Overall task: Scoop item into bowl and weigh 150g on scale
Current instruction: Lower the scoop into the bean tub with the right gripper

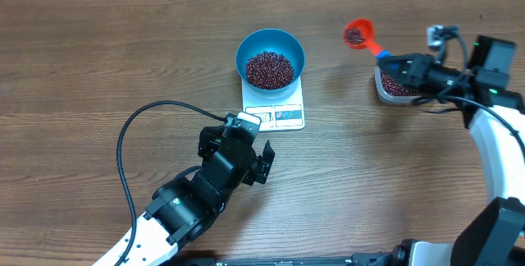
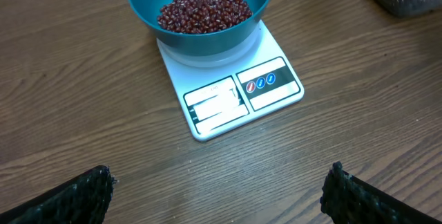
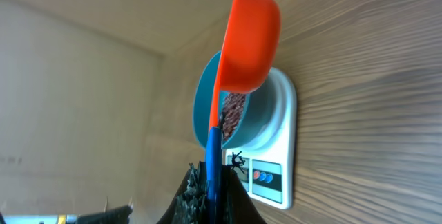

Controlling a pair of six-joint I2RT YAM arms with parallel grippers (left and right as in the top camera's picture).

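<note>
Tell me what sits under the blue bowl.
The white scale: its display end sticks out past the rim. The weighing platform beneath the bowl is covered, and the beans hide the bowl's inner bottom.

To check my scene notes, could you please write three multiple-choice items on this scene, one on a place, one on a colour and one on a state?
1. Where does the bowl stand?
A. on the bare table
B. on the scale
C. on a shelf
2. What colour is the cup of the scoop?
A. orange-red
B. green
C. white
3. How is the left tool?
A. shut on the scoop
B. shut on the bowl
C. open and empty

Answers: B, the bowl sits on the white scale. A, the scoop held in the right tool is orange-red. C, the left tool's fingers stand apart with nothing between them.
</note>
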